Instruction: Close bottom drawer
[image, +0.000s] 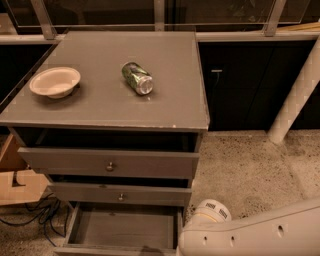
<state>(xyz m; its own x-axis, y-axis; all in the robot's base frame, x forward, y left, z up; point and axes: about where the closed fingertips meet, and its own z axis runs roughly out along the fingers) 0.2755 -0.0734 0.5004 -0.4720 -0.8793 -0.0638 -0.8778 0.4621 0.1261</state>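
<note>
The bottom drawer (125, 227) is the lowest of three grey drawers and stands pulled far out, its empty inside showing. Its front panel (115, 250) lies at the frame's bottom edge, and its knob is out of view. A white arm link (250, 235) with a round joint (212, 211) reaches in from the lower right, close to the drawer's right front corner. My gripper is out of view, below the frame's bottom edge.
The two upper drawers (111, 165) stick out slightly, each with a round knob. On the cabinet top (170, 107) lie a white bowl (55, 81) and a tipped green can (137, 77). Cardboard (15, 185) and cables (37, 215) lie left; a white post (295, 95) stands right.
</note>
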